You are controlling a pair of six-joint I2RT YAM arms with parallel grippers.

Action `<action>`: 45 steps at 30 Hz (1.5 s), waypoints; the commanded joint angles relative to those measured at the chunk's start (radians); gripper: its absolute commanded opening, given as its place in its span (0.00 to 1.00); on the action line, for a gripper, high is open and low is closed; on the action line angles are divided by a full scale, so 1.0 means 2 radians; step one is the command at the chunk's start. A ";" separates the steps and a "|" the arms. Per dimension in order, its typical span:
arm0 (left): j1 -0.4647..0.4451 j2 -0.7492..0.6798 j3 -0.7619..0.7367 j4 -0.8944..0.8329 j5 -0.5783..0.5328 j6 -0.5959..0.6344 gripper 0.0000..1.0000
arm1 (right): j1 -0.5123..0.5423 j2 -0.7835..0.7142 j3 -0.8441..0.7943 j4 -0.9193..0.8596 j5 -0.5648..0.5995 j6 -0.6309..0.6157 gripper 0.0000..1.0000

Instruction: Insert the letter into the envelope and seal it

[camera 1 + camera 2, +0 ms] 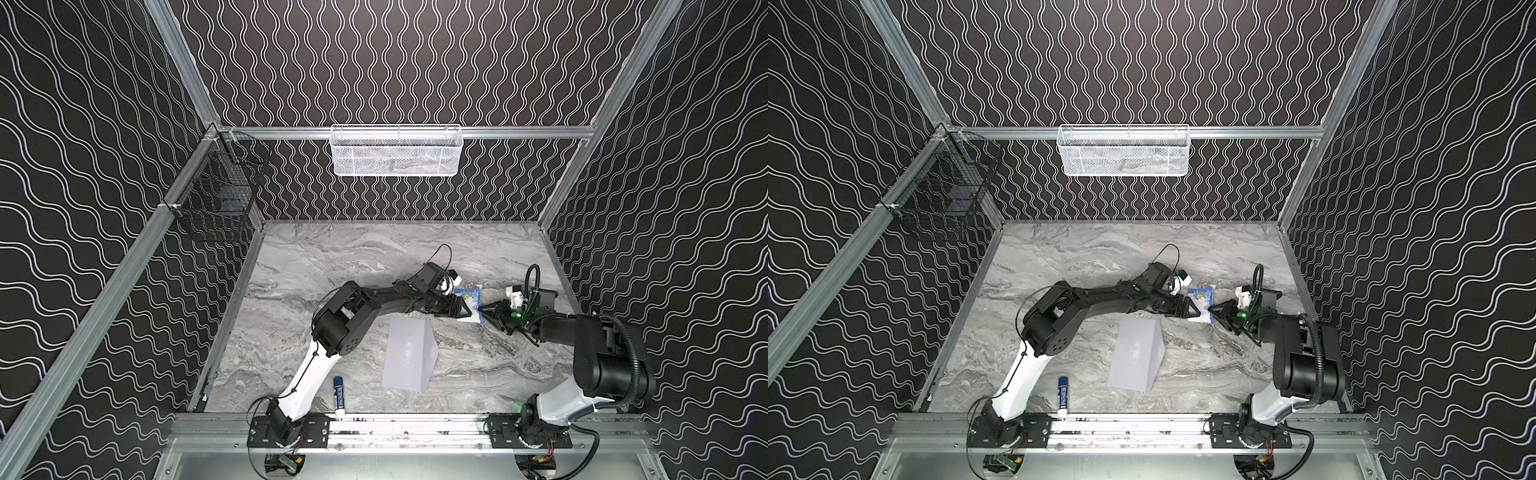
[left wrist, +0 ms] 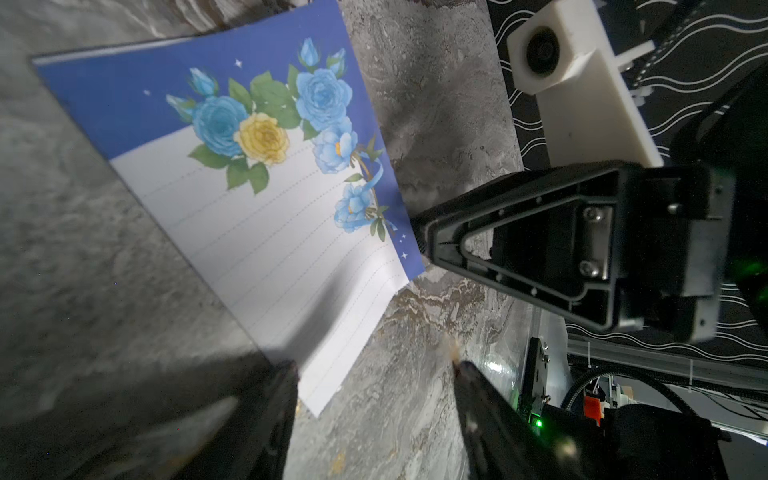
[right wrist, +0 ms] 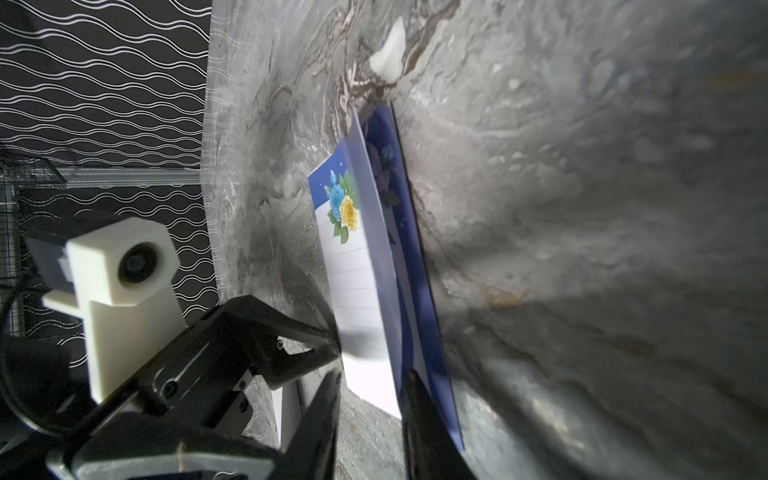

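Table [image 1: 332, 257]: one, grey marbled stone, and the envelope, letter and glue stick are on it.
Arms: two. The left arm [image 1: 374, 299] and the right arm [image 1: 602, 357] both reach to the far right part of the table, their tips almost meeting.
Baskets: two, a white basket [image 1: 395, 149] on the back rail and a black basket [image 1: 216, 187] on the left rail.
Envelope [image 1: 409, 353]: one, pale lavender, lying flat mid-table with its pointed flap toward the right arm, apart from the letter.
Letter [image 1: 469, 301]: one, blue-bordered with flowers, bent double [image 3: 357, 291] and standing up between the two pincers.
Left pincer [image 2: 374, 370]: jaws spread, one finger against the letter's edge [image 2: 270, 228].
Right pincer [image 3: 370, 386]: fingers on either side of the letter's lower edge. Whether they pinch it I cannot tell.
Glue stick [image 1: 339, 392]: one, blue, at the front edge beside the left arm.
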 commanded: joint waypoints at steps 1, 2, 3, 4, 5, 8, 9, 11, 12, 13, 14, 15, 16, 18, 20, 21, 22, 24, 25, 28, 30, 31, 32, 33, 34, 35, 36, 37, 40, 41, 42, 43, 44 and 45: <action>0.000 -0.004 0.001 -0.029 -0.012 0.011 0.66 | 0.001 0.000 -0.002 0.003 0.001 -0.013 0.29; 0.000 -0.005 0.001 -0.029 -0.012 0.012 0.66 | 0.001 -0.002 -0.003 -0.001 0.008 -0.016 0.30; 0.000 -0.007 -0.001 -0.029 -0.013 0.013 0.65 | 0.001 -0.004 -0.005 -0.002 0.013 -0.018 0.31; 0.000 -0.008 -0.002 -0.029 -0.014 0.013 0.65 | 0.001 -0.006 -0.006 -0.005 0.017 -0.020 0.31; 0.000 -0.009 -0.002 -0.029 -0.015 0.014 0.66 | 0.001 -0.007 -0.006 -0.006 0.019 -0.021 0.31; -0.001 -0.006 -0.002 -0.029 -0.014 0.015 0.66 | 0.001 -0.005 -0.006 0.001 0.015 -0.019 0.31; 0.000 -0.006 -0.002 -0.026 -0.014 0.013 0.66 | 0.001 -0.003 -0.008 0.006 0.011 -0.016 0.31; 0.000 -0.006 -0.004 -0.023 -0.014 0.011 0.66 | 0.002 -0.003 -0.011 0.018 0.003 -0.009 0.29; 0.000 -0.007 -0.006 -0.021 -0.014 0.011 0.65 | 0.002 -0.003 -0.013 0.028 -0.002 -0.003 0.28; 0.000 -0.007 -0.006 -0.021 -0.014 0.011 0.65 | 0.002 -0.003 -0.015 0.035 -0.006 0.002 0.27; 0.000 -0.008 -0.007 -0.021 -0.015 0.012 0.65 | 0.002 -0.002 -0.015 0.040 -0.010 0.006 0.25; 0.000 -0.008 -0.007 -0.021 -0.015 0.012 0.65 | 0.002 0.000 -0.014 0.046 -0.015 0.010 0.23; 0.000 -0.008 -0.008 -0.021 -0.014 0.012 0.66 | 0.002 0.003 -0.014 0.052 -0.019 0.014 0.22; 0.000 -0.011 -0.010 -0.020 -0.015 0.013 0.65 | 0.002 0.008 -0.016 0.063 -0.023 0.021 0.20; 0.000 -0.014 -0.012 -0.020 -0.016 0.013 0.65 | 0.002 0.013 -0.018 0.074 -0.024 0.028 0.16; 0.000 -0.017 -0.014 -0.020 -0.016 0.014 0.66 | 0.002 0.014 -0.020 0.079 -0.025 0.032 0.14; 0.000 -0.021 -0.016 -0.021 -0.017 0.016 0.66 | 0.003 0.015 -0.021 0.084 -0.026 0.035 0.12; 0.001 -0.029 -0.019 -0.022 -0.020 0.019 0.66 | 0.003 0.017 -0.023 0.092 -0.028 0.040 0.09; 0.001 -0.032 -0.021 -0.022 -0.021 0.021 0.66 | 0.003 0.017 -0.025 0.098 -0.029 0.043 0.06; 0.005 -0.041 -0.026 -0.023 -0.023 0.023 0.67 | 0.003 0.017 -0.032 0.117 -0.034 0.056 0.00; 0.010 -0.050 -0.032 -0.021 -0.023 0.024 0.67 | 0.003 0.015 -0.033 0.121 -0.038 0.061 0.00; 0.012 -0.055 -0.036 -0.021 -0.023 0.024 0.67 | 0.003 0.012 -0.033 0.120 -0.039 0.063 0.00; 0.016 -0.062 -0.041 -0.019 -0.023 0.024 0.68 | 0.003 0.008 -0.034 0.122 -0.042 0.065 0.00; 0.020 -0.070 -0.047 -0.016 -0.024 0.024 0.68 | 0.003 0.003 -0.035 0.124 -0.047 0.069 0.00; 0.023 -0.077 -0.051 -0.016 -0.025 0.025 0.69 | 0.003 -0.002 -0.036 0.126 -0.050 0.071 0.00; 0.027 -0.085 -0.056 -0.018 -0.028 0.025 0.70 | 0.003 -0.009 -0.037 0.128 -0.056 0.075 0.00; 0.031 -0.095 -0.064 -0.020 -0.034 0.025 0.71 | 0.003 -0.015 -0.039 0.131 -0.062 0.079 0.00; 0.033 -0.104 -0.071 -0.021 -0.038 0.027 0.73 | 0.003 -0.021 -0.040 0.133 -0.065 0.083 0.00; 0.048 -0.134 -0.111 0.009 -0.023 0.011 0.77 | 0.003 -0.042 -0.034 0.113 -0.069 0.081 0.00; 0.053 -0.142 -0.124 0.023 -0.014 0.001 0.77 | 0.003 -0.048 -0.032 0.111 -0.075 0.081 0.00; 0.058 -0.148 -0.134 0.031 -0.007 -0.007 0.77 | 0.003 -0.054 -0.032 0.112 -0.079 0.083 0.00; 0.062 -0.153 -0.140 0.033 -0.002 -0.008 0.77 | 0.003 -0.060 -0.033 0.113 -0.083 0.085 0.00; 0.064 -0.159 -0.146 0.035 0.002 -0.010 0.77 | 0.003 -0.068 -0.037 0.126 -0.090 0.093 0.00; 0.067 -0.165 -0.152 0.040 0.006 -0.014 0.78 | 0.003 -0.073 -0.043 0.147 -0.096 0.105 0.00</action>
